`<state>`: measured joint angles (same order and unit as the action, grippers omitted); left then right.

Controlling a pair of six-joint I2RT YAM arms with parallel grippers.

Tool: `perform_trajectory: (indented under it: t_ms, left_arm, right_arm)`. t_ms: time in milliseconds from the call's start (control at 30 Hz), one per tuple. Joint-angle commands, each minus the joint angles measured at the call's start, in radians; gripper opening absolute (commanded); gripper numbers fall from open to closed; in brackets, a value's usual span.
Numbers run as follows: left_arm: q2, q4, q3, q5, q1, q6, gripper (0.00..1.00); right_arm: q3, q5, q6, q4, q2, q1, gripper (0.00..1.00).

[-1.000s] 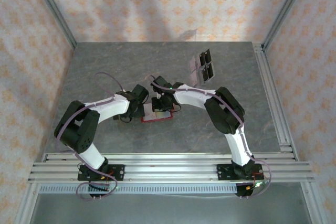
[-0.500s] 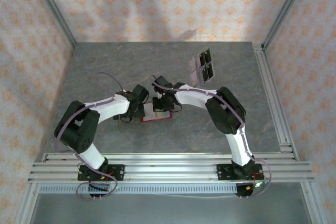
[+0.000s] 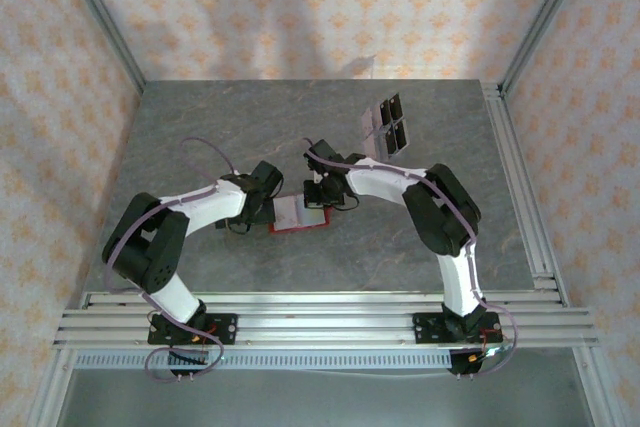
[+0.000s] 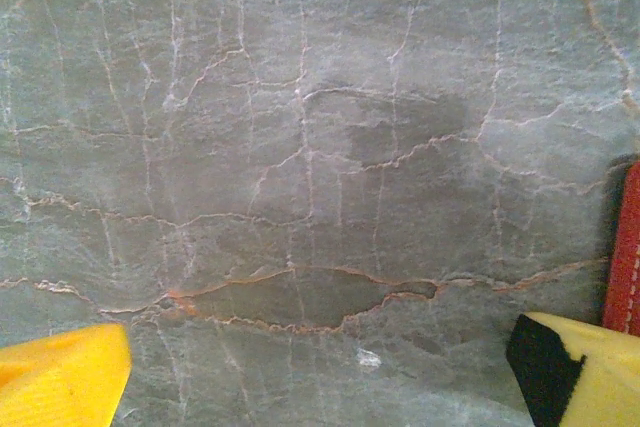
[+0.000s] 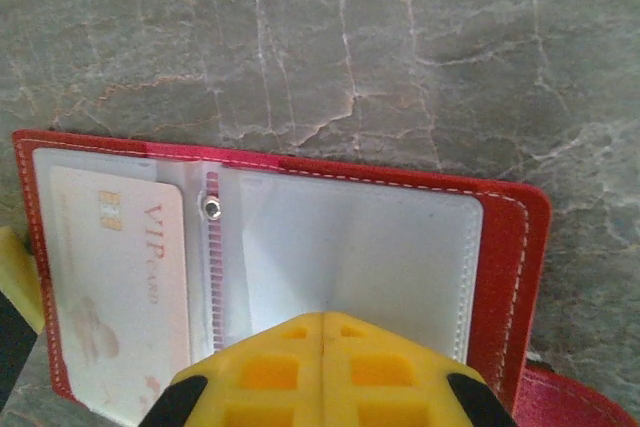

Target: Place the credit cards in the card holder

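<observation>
Grey table (image 3: 200,127): card holder (image 3: 297,214) lies open, long axis left-right.

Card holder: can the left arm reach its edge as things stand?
Probably yes. The left end effector is open, low over the table, with the red edge of the card holder beside one finger, nothing between. The right end effector sits shut over the holder's middle.
</observation>
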<state>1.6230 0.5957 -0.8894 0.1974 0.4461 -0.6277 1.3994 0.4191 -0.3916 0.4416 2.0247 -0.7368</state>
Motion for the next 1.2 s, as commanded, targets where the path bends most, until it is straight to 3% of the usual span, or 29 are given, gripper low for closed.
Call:
perform_trajectory:
  t_ms: [0, 400, 1167]
  left_arm:
    - [-0.050, 0.027, -0.039, 0.021, -0.023, 0.018, 1.00]
    - [-0.021, 0.030, -0.043, 0.024, -0.065, 0.046, 1.00]
    - [0.033, -0.025, -0.021, -0.043, -0.062, 0.065, 0.99]
  right_arm:
    - [0.026, -0.002, 0.000, 0.030, -0.063, -0.009, 0.00]
    - [0.141, 0.001, 0.017, 0.069, 0.032, -0.061, 0.00]
    - [0.105, -0.030, 0.011, 0.069, 0.076, -0.069, 0.00]
